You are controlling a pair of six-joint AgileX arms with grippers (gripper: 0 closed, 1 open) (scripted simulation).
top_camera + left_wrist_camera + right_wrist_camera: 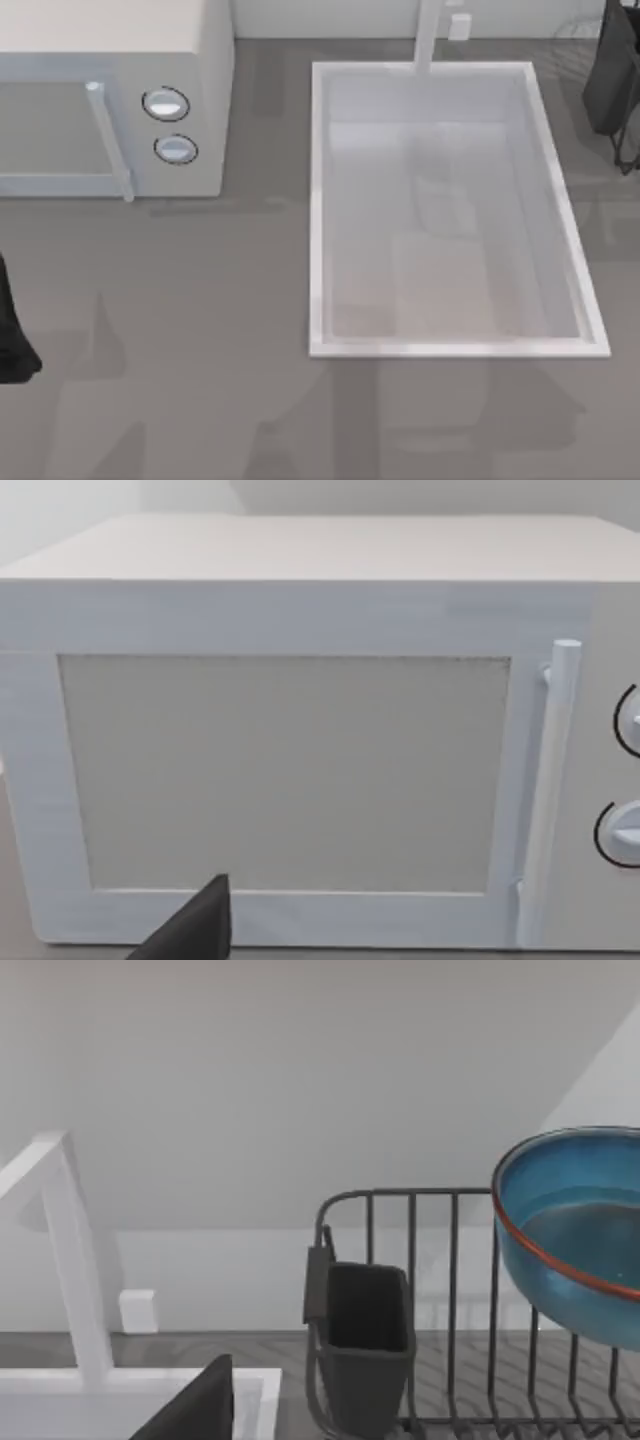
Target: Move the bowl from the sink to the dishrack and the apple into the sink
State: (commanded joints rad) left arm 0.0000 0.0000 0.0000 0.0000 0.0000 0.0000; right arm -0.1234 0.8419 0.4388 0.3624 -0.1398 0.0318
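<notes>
- Looking down from the top view, I see the sink (318, 210) as a white basin right of centre on the grey worktop (200, 330), its bare floor showing no bowl inside.
- Right wrist view: the bowl (575, 1235), glossy blue with a reddish rim, sits raised above the dishrack (430, 1260), tilted toward the camera; whether my right claw grips it or it leans on the wires, I cannot tell.
- A dark cutlery holder (365, 1345) hangs on the near end of the rack, beside the white faucet post (70, 1250).
- Cutlery holder (612, 75): a dark shape at the top view's far right edge, over the rack's faint wires.
- Left arm (12, 330): parked at the left edge of the worktop, its wrist camera facing the microwave (300, 740); claw state not discernible.
- The apple's whereabouts I cannot give from these views.
- Handling, as I judge it: the bowl is rigid, smooth-glazed and likely slippery and chippable, best pinched across the rim wall and lowered gently between the wires; the apple should be light, firm and prone to roll, so grip across its widest girth.
</notes>
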